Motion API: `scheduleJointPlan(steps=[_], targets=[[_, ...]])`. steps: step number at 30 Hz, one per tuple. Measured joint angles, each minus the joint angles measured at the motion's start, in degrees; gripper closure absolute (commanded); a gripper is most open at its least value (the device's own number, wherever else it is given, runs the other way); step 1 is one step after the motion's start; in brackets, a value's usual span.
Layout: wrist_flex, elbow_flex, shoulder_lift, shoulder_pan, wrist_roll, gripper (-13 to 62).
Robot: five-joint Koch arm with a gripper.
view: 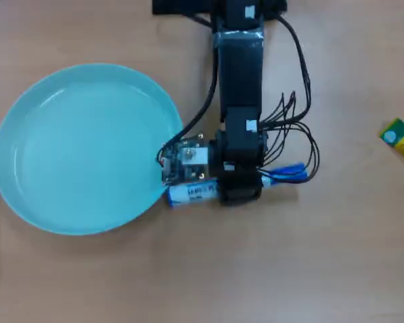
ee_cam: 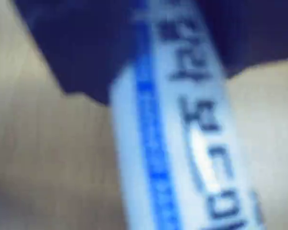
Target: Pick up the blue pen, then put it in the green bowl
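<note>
Overhead view: the jaws (view: 239,190) are closed across the pen (view: 195,193), which lies level, its white end at the bowl's (view: 27,121) right rim and its blue cap toward the right. Wrist view: the pen (ee_cam: 192,143) fills the frame, blurred, above the wooden surface (ee_cam: 48,158).

Pen (view: 192,194) right of bowl (view: 27,195) (touching).

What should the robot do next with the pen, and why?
Probably lift the blue pen a little and carry it left over the green bowl. The end effector sits across the pen, which lies just outside the bowl's rim in the overhead view.
</note>
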Motion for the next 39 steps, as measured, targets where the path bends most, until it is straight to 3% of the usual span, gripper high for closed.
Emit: scheduleJointPlan(steps=[29,35,39], targets=[[6.33,-0.18,1.93,-2.55,5.36,55.5],[7.29,-0.18,3.78,-3.52,19.16,55.5],[7.56,-0.09,7.38,-4.04,21.18,55.5]])
